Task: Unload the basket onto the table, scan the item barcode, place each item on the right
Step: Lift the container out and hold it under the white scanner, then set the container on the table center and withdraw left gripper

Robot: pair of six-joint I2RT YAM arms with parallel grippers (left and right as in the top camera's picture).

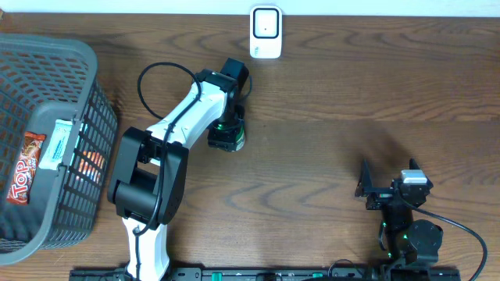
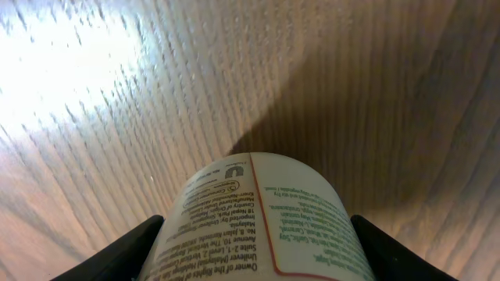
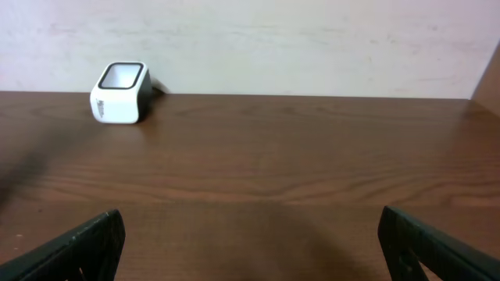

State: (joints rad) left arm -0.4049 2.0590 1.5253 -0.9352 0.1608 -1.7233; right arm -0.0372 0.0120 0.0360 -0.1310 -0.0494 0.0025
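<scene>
Gripping the container (image 2: 258,215), your left gripper (image 1: 227,136) sits nearer the scanner (image 1: 266,32) at the table's (image 1: 351,86) far edge; right gripper (image 3: 250,242) released.

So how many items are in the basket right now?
3 visible: a red Top wrapper, a white packet beside it, and an orange pack seen through the basket wall. More may be hidden.

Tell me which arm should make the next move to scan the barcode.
Left. The left gripper clamps the bottle, and the scanner stands a short way beyond it. The right gripper is open, holds nothing and sits much farther from the scanner.
</scene>
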